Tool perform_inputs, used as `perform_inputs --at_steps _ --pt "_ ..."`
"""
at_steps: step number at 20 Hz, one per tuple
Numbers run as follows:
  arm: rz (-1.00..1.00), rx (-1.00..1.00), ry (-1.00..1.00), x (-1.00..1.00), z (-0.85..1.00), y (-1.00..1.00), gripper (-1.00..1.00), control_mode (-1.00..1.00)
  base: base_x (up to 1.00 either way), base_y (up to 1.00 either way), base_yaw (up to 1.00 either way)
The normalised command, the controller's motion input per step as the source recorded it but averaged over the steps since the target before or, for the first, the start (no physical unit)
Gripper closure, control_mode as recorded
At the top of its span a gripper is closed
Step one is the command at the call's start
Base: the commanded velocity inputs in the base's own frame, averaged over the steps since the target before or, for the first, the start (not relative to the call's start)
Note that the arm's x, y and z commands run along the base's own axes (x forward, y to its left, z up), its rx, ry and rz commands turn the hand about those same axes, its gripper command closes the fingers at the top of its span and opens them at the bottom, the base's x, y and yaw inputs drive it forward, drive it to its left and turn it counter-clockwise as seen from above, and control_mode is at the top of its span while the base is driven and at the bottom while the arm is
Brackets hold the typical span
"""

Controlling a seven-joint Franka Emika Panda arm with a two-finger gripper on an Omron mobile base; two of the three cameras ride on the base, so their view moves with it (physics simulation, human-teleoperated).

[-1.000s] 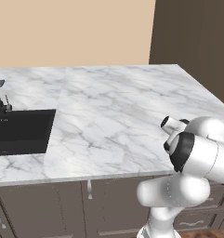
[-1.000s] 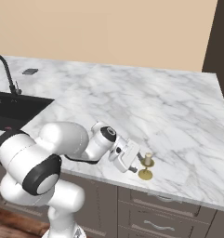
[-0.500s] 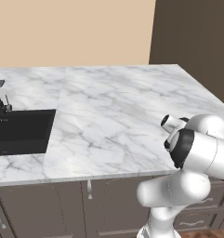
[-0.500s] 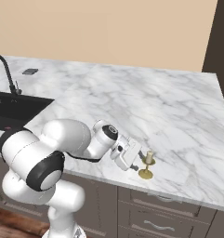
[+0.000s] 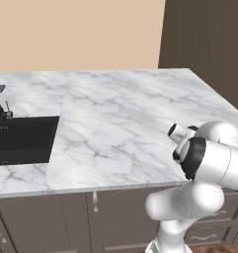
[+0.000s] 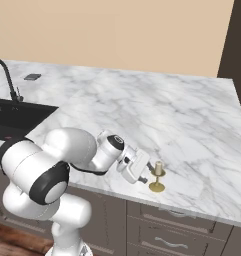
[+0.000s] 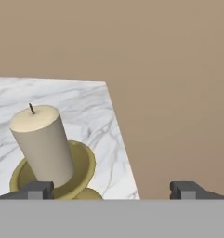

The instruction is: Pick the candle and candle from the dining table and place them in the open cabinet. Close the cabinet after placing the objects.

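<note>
Tan wall (image 5: 76, 34) behind black sink (image 5: 19, 138)

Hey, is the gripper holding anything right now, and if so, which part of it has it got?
Nothing is held. The gripper stands open beside the candle on its gold dish; in the hand view the candle sits near one fingertip, not clamped.

The candle (image 6: 158, 168) is standing upright on its dish near the front edge of the worktop (image 6: 142, 115), just beyond the fingers (image 6: 150, 167) and close beside them. The sink (image 6: 12, 117) is lying well off to the far side of the fingers, with the faucet (image 6: 7, 77) rising behind it.
</note>
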Motion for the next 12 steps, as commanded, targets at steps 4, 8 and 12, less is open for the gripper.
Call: perform_inputs --at_steps 4,8,12 --pt "0.00 -0.02 0.00 -0.02 -0.02 0.10 -1.00 -1.00 0.00 0.00 0.00" --pt "0.00 -0.01 0.00 -0.03 -0.04 0.08 -1.00 -1.00 0.00 0.00 0.00" --pt "0.00 0.00 0.00 0.00 0.00 0.00 -1.00 -1.00 0.00 0.00 0.00"
